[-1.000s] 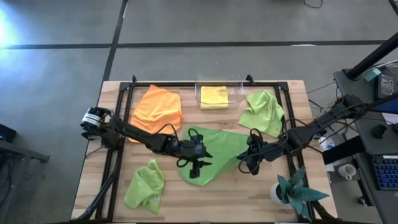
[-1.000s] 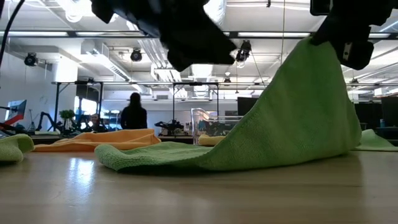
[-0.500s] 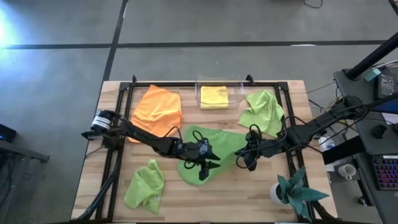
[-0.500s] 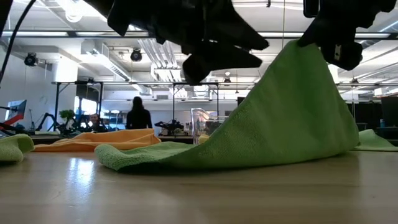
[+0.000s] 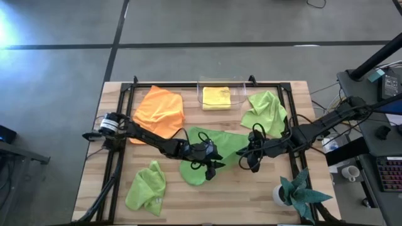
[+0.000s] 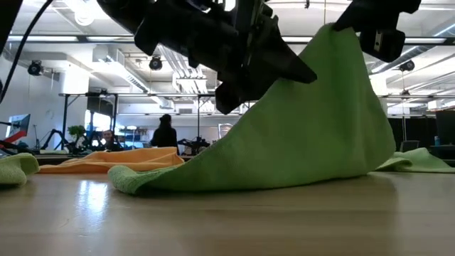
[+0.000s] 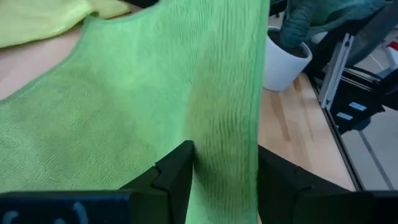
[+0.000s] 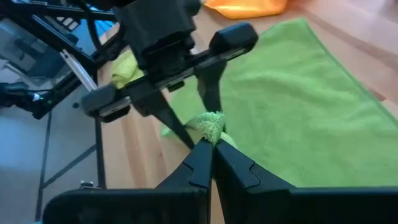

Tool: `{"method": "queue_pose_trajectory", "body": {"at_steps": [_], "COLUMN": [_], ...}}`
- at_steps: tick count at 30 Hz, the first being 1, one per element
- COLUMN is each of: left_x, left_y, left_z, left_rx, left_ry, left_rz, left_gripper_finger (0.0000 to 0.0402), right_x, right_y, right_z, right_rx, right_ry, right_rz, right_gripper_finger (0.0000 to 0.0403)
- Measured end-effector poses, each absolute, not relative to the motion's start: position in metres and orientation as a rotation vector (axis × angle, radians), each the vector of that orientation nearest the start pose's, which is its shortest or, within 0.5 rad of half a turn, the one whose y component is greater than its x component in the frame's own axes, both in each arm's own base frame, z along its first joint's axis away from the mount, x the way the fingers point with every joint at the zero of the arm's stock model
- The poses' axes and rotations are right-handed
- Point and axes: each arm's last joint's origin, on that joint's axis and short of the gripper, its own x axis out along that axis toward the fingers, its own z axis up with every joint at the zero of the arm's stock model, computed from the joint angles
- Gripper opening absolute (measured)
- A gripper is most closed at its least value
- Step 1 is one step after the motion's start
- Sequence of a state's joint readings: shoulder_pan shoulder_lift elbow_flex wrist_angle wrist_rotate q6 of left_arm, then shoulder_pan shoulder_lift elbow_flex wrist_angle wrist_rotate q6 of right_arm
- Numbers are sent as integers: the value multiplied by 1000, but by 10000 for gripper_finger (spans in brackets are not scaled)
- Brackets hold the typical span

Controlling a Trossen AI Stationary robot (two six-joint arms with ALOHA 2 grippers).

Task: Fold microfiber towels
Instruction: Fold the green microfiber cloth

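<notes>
You had the worktop [image 5: 113,201] spread with cloths, and the clear plastic bin [image 5: 221,93] at its far edge was your marker. Nearest you from the bin lay the big lime green towel [image 5: 220,147], one corner hoisted into a tent. The orange towel [image 5: 160,110] lay left of the bin, a crumpled green towel [image 5: 267,113] just right of it, a second crumpled green one [image 5: 146,187] well off toward the near left corner, and the folded yellow towel [image 5: 217,97] sat inside the bin.

Your right end effector [image 8: 210,142] was pinched together on the raised corner, holding it off the wood. Your left end effector [image 7: 224,171] stood apart, fingers [image 7: 177,177] straddling the hanging edge that ran up from the wood toward the pinched corner, with cloth between them but not yet clamped. The left was the nearer arm to that free edge, so the next grab looked like yours on that side.
</notes>
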State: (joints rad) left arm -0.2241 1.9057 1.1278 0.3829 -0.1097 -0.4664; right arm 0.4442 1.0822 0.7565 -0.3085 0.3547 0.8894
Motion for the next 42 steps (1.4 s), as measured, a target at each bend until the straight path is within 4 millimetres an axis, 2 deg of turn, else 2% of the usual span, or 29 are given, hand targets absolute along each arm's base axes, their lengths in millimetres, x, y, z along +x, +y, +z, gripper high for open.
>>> {"method": "queue_pose_trajectory", "body": {"at_steps": [7,16,30,36,42], "left_x": [401,384,361,343,329], "left_y": [-88,-85,-81,-77,-75], "left_z": [184,163,179,192,200], "left_rx": [-390,-400,-366,-341,-332], "left_ry": [449,737,882,977,1052], "left_rz": [-15,77,117,146,145], "left_gripper_finger": [130,130,130,130,130], "right_x": [205,202,186,183,180], "right_y": [86,85,78,80,83], "right_z": [265,293,332,333,317], "right_rx": [610,587,521,528,543], "right_ry": [590,640,750,765,809], "right_rz": [-202,-226,-278,-280,-308], "right_gripper_finger": [8,8,8,8,8]}}
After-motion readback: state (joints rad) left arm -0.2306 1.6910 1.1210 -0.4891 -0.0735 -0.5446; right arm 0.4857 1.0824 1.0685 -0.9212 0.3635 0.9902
